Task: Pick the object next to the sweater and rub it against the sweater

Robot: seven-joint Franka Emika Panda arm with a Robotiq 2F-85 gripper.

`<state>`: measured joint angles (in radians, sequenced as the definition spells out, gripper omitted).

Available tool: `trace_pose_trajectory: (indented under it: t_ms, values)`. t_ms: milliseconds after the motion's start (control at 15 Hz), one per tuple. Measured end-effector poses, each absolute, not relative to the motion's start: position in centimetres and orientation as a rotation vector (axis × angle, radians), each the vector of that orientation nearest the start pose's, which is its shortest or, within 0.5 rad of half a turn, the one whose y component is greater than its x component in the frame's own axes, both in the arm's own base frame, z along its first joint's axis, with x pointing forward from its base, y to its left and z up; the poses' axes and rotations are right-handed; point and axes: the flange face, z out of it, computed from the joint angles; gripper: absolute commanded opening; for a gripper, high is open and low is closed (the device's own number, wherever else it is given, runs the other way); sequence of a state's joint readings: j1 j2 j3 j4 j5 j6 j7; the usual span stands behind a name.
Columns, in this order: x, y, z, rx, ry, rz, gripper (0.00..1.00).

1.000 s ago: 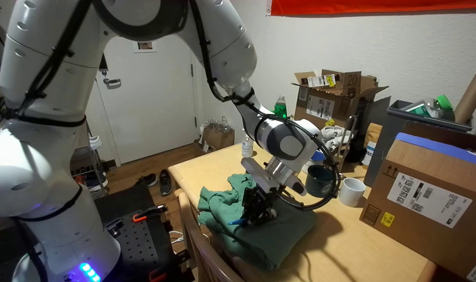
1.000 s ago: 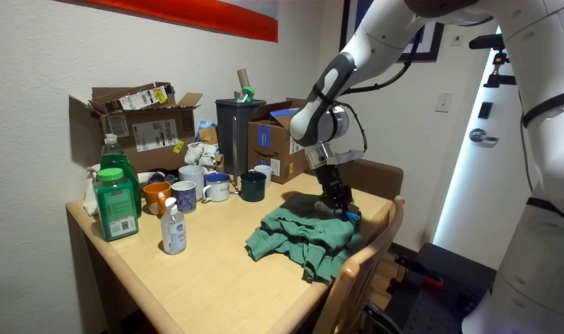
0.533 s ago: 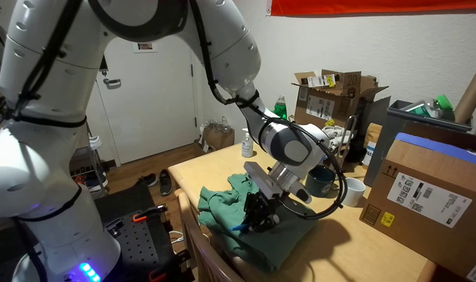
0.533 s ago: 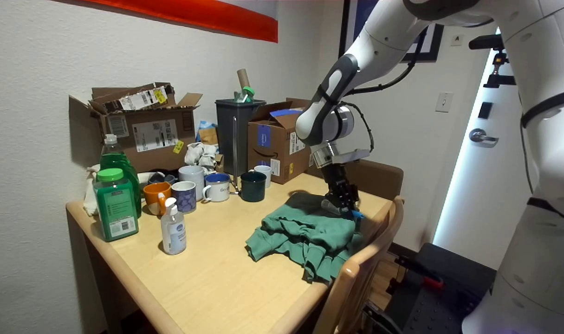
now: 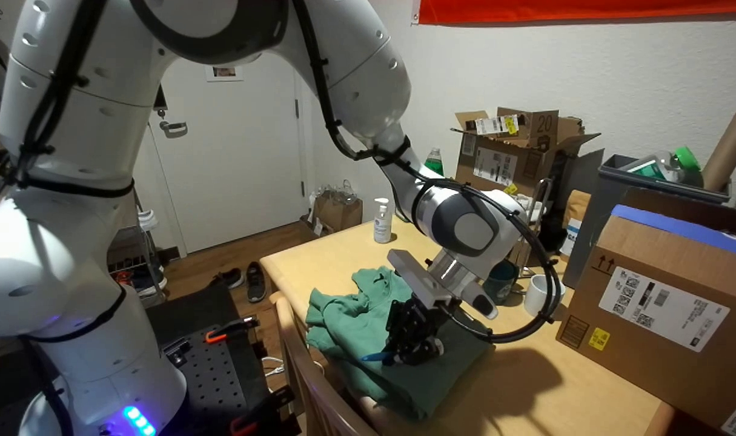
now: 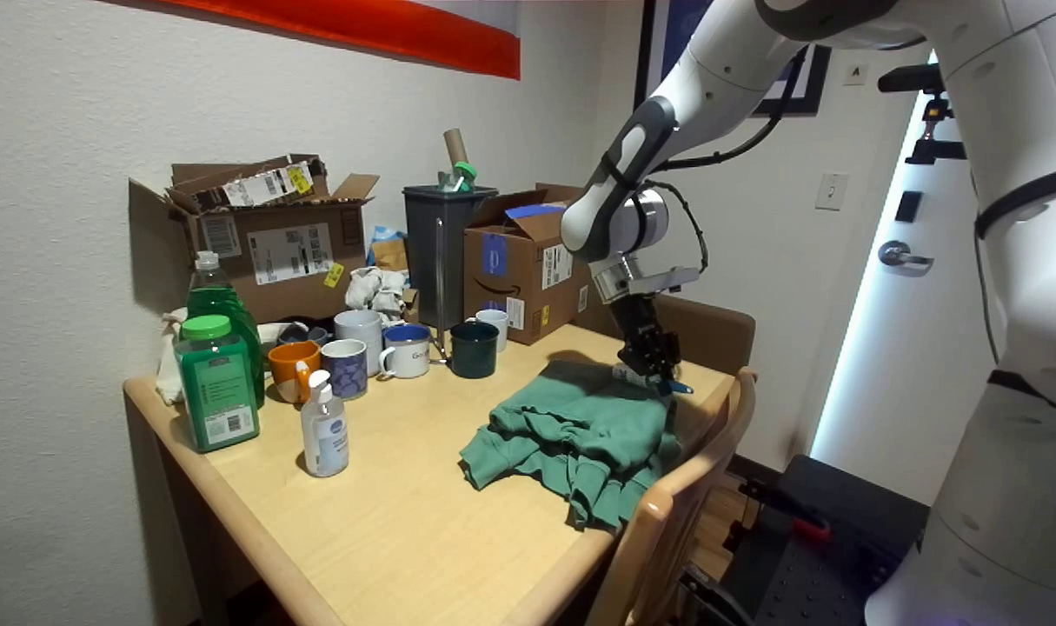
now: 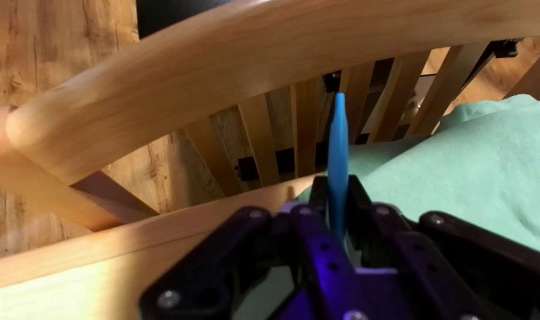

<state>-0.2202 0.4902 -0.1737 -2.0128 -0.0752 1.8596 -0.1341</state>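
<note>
Op, your gripper [image 7: 338, 195] hides the mid. of the object [image 7: 338, 138], so you can't see where its blue end meets the pale end [image 6: 634, 375]; that pale bit is small & blurry in both ext. views. Can't tell if it touches the sweater [image 6: 571, 435] or sits just above. Wrist view cuts off the sweater at an edge, also the chair [image 7: 207, 71]. Your arm [image 5: 355, 91] runs out of frame up top in both ext. views, & in an ext. view it hides part of the dk green mug [image 5: 499, 284].

Count: 1 sweater, rumpled on the table [image 6: 406, 496]; 1 object; 6 mugs [image 6: 406, 352] for sure, + a dk item [image 6: 302, 334] behind the orange 1, too covered to ID; 3 bottles [image 6: 326, 435]; 2 big cardboard boxes [image 6: 503, 271], w/ 1 smaller box [image 5: 543, 128] atop.

Grip: your fingers are drawn in tight on the object, only its thickness betw. them. Blue end pokes past the fingertips, chair side; pale end's on the opp. side, over the sweater in an ext. view.
</note>
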Motion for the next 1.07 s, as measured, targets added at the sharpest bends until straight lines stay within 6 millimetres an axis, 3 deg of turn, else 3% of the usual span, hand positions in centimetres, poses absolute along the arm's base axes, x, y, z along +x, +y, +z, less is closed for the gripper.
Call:
trace_pose_trajectory:
  t_ms: [533, 733, 1067]
  values:
    - [48.6, -22.5, 18.5, -2.930, 0.363, 1.008, 0.03]
    - [49.3, -21.5, 18.0, -2.932, 0.329, 1.019, 0.03]
    - [50.3, -17.9, 16.5, -2.927, 0.230, 1.048, 0.03]
